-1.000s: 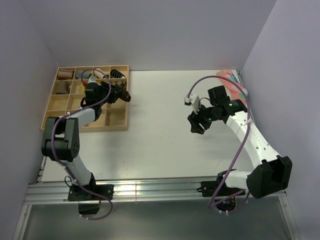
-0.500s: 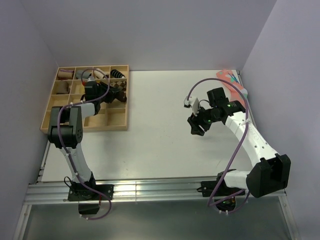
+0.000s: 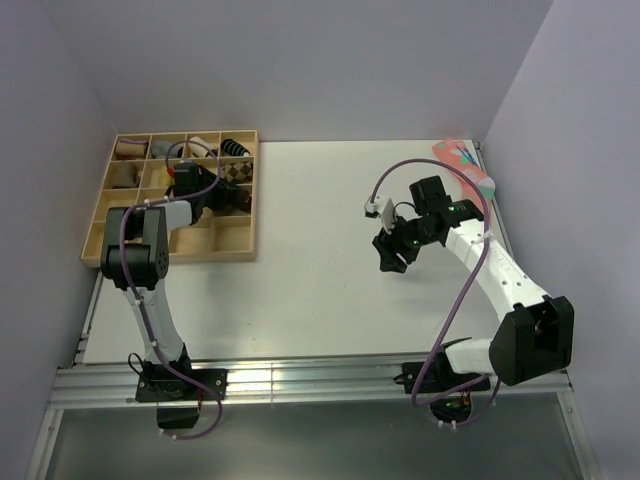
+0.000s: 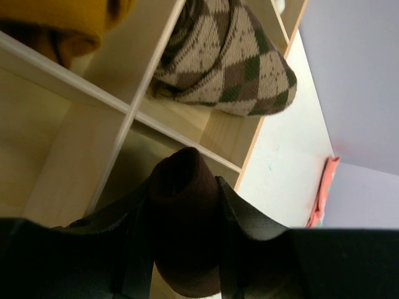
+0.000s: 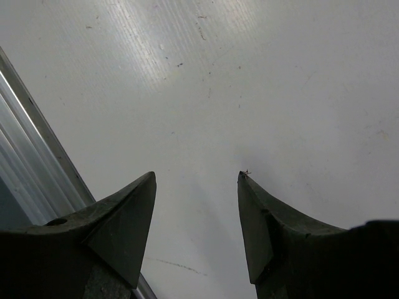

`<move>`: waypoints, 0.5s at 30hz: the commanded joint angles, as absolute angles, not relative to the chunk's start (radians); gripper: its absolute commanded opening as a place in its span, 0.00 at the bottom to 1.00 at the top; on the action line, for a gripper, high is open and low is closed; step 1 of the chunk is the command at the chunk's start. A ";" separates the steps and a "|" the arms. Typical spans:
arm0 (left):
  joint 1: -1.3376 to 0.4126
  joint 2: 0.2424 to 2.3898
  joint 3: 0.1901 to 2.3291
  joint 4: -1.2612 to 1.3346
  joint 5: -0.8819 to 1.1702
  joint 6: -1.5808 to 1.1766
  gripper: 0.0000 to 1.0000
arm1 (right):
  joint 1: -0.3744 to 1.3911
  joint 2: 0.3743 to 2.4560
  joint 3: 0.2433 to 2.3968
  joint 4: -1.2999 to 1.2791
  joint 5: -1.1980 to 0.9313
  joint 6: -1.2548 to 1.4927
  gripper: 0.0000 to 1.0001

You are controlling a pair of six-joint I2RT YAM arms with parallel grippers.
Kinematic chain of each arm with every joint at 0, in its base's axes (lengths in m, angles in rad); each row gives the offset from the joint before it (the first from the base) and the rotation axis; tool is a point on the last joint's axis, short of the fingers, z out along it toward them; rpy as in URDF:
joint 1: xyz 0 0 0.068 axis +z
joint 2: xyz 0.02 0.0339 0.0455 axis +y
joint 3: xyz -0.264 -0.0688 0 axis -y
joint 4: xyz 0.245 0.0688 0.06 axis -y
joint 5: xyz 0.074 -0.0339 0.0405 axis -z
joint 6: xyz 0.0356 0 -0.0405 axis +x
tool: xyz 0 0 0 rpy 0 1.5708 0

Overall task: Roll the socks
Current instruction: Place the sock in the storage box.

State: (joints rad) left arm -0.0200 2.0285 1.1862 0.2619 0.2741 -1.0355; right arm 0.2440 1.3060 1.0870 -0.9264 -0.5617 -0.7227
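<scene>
Over at the far-left corner of the desk point(image 3: 320, 290), the left pincer point(image 4: 184, 193) is down among the compartments of the wooden tray point(image 3: 232, 235), and it is clamped on the dark brown sock point(image 4: 184, 237), a tight roll squeezed between the two fingers. The wrist view puts that roll right at a divider, with the checked sock bundle point(image 4: 227, 62) lying in the compartment just beyond it and a yellow sock point(image 4: 56, 18) off in another. Whether the roll touches the compartment floor, I cannot tell. Across on the right half, the right pincer point(image 5: 196, 175) hangs above bare desk with its fingers spread apart and nothing between them, the metal rail point(image 5: 31, 162) showing at the edge of its view. The pink sock point(image 3: 465, 165) lies in the far-right corner.
</scene>
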 commanded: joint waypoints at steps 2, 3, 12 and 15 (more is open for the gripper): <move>-0.021 2.051 1.287 0.114 0.189 -0.971 0.00 | 0.236 1.308 1.080 -0.900 -0.587 -0.738 0.62; -0.023 2.059 1.307 0.082 0.178 -0.965 0.00 | 0.238 1.308 1.080 -0.900 -0.588 -0.739 0.62; -0.054 2.137 1.482 -0.161 0.068 -0.908 0.00 | 0.236 1.316 1.077 -0.907 -0.581 -0.755 0.62; -0.070 2.148 1.509 -0.201 0.049 -0.899 0.00 | 0.236 1.318 1.080 -0.913 -0.578 -0.762 0.62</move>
State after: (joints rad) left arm -0.0494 2.0972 1.4582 -0.1474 0.1543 -0.9344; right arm 0.2440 1.3144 1.0859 -0.9257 -0.5690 -0.7410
